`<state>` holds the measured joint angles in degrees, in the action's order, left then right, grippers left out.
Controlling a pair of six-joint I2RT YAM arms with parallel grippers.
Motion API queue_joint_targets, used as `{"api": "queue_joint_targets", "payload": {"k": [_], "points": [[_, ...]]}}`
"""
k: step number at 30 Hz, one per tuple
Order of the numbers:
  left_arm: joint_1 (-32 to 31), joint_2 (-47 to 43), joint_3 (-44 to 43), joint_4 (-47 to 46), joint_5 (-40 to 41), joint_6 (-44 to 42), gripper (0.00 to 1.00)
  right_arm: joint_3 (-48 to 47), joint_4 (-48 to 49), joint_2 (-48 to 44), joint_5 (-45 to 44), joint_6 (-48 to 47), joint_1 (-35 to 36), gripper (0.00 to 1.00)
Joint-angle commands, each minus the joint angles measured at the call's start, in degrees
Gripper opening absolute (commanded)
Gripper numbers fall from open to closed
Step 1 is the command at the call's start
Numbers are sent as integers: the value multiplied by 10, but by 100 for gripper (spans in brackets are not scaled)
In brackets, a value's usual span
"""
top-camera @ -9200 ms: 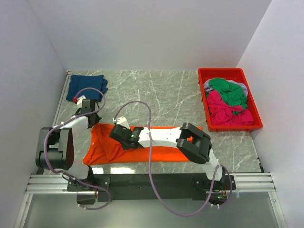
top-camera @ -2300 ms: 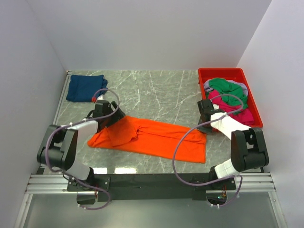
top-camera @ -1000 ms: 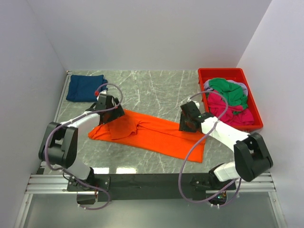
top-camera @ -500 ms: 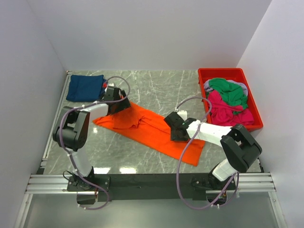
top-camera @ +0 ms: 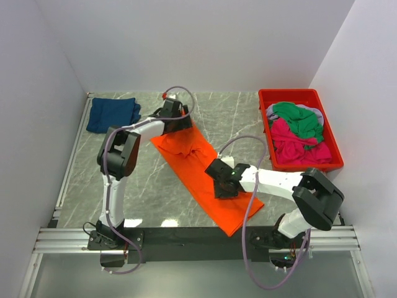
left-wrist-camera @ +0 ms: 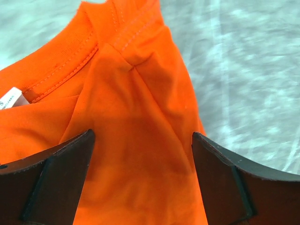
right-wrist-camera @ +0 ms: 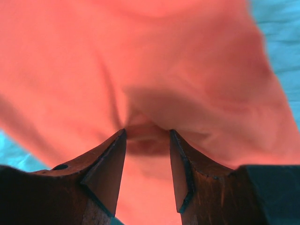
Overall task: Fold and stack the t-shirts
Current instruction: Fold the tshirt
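Fingers [right-wrist-camera: 112, 168] have let go of the orange t-shirt [top-camera: 201, 167], lying diagonally, collar far-left.

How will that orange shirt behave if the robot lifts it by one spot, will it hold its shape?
Probably not. The orange shirt lies creased and bunched on the table, so it looks floppy and would likely drape. Its thin cloth suggests it is light. Where the right gripper has let go of it, it puckers, so a push may wrinkle it rather than slide it.

Red bin [top-camera: 301, 162] walls right edge; folded navy shirt [top-camera: 112, 115] far-left corner.
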<state>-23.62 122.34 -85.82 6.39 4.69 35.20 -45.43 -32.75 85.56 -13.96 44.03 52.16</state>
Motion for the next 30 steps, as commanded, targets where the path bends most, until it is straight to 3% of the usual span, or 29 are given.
{"api": "queue_joint_targets", "payload": {"k": [1, 6, 11, 14, 20, 25, 30], "points": [[-17, 43, -61, 11, -42, -22, 91, -4, 50, -22, 71, 2, 16, 49], [-34, 74, -136, 13, -77, -34, 93, -46, 37, -12, 61, 0, 50, 49], [-43, 28, -155, 23, -51, -49, 95, -70, -22, -54, 5, -2, 52, 49], [-43, -56, -102, 19, -24, -41, 95, -66, -50, -88, -22, 4, 51, 50], [-43, -132, 6, 57, 45, -22, 96, -26, -54, -113, -51, 6, 28, 52], [-43, -138, 78, 74, 74, -13, 97, 10, -50, -116, -86, 12, 8, 52], [-43, -82, 61, 97, 66, -19, 97, 31, -54, -93, -91, 20, 7, 52]]}}
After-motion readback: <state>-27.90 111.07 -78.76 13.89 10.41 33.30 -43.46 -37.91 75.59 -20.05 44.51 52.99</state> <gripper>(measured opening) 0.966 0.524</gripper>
